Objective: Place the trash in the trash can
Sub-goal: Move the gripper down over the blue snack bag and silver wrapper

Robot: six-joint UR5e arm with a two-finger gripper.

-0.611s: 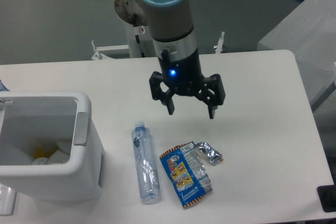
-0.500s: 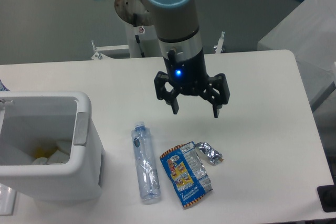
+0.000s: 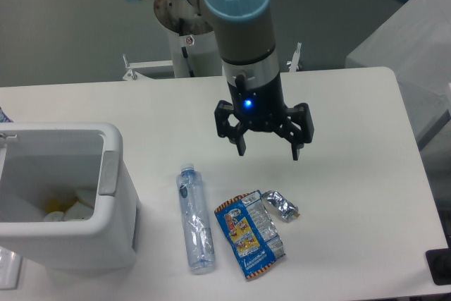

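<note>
Near the front edge of the tabletop lie the blue snack bag (image 3: 250, 236), the bottle (image 3: 195, 218) and the foil wad (image 3: 282, 204), straight below the gripper (image 3: 268, 151), whose fingers are spread apart and hold nothing.

Bottle (image 3: 194, 220): clear plastic, crushed, glossy w/ small highlights. Snack bag (image 3: 250, 235): blue printed film, shiny, wrinkled. Foil wad (image 3: 282, 204): silver metallic foil, crumpled, reflective. Trash can (image 3: 121, 209): white plastic, smooth, slight sheen; tab on rim grey, matt. Table (image 3: 352, 146): white top, smooth, mostly matt w/ soft glare. Gripper (image 3: 269, 151): black, matt, looks like hard plastic or coated metal, can't tell which. Arm (image 3: 241, 19): grey smooth tube, light-blue plastic-looking cap, semi-gloss; silver metal ring at wrist.
</note>
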